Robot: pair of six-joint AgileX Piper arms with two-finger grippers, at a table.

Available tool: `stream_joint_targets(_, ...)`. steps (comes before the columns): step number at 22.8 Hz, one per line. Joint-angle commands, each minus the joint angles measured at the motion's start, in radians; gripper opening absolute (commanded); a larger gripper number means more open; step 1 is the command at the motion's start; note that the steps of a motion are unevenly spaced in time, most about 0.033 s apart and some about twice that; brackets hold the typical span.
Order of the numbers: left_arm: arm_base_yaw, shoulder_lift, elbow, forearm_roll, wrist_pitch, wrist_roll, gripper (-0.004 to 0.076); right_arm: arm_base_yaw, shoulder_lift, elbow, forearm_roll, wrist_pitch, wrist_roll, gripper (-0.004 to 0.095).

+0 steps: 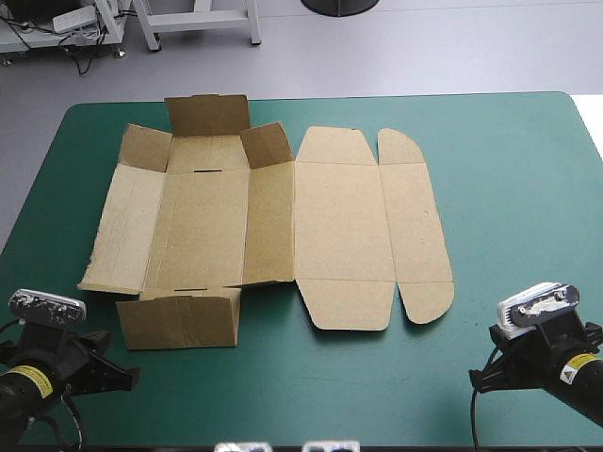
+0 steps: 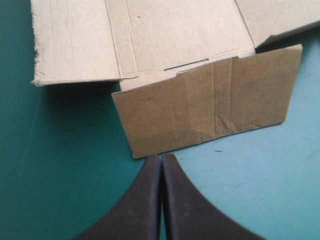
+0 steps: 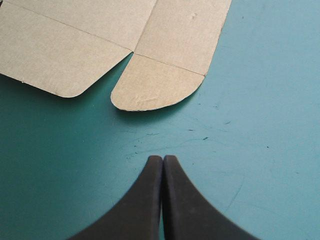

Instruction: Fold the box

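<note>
Teal-green cover [image 1: 509, 188] lies over the whole table, and the brown box [image 1: 283, 226] rests on it as an opened-out sheet, filling the middle of the high view and reaching toward the left.

Its left half is partly shaped. The long left wall [image 1: 127, 221] leans outward with a ragged outer edge. The inner wall [image 1: 270, 221] on the other side of the floor panel stands slightly raised. The far end flap [image 1: 207, 115] tilts up near the top of the frame, with a small corner flap on each side of it. The near end flap [image 1: 179, 320] stands tilted up from the cover toward the lower left.

The right half, the lid [image 1: 344, 226], lies flat. A narrower strip [image 1: 415, 226] along its right side ends in a rounded tab at each end.

The left gripper [image 2: 161, 157] sits in the lower left corner of the high view. Its black fingers are pressed together into one point and hold nothing. The near end flap lies close ahead of that point.

The right gripper [image 3: 162, 159] sits in the lower right corner, its fingers also meeting at the tip and empty. The near rounded tab [image 3: 155, 87] lies ahead of it, with bare cover between the two.
</note>
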Motion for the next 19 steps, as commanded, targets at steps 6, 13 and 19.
stream_joint_targets(6,-0.003,0.009,-0.025,-0.203,-0.209,0.003,-0.0009,0.0,0.004,-0.023,0.011,-0.059,-0.008,-0.0018)
stream_joint_targets(13,-0.003,0.252,-0.109,-0.12,-0.074,0.039,0.0055,0.0,0.004,-0.023,0.013,-0.061,-0.02,-0.0018)
stream_joint_targets(19,-0.003,0.578,-0.437,0.088,-0.026,0.039,0.0316,0.0,0.004,-0.023,0.022,-0.061,-0.018,-0.0018)
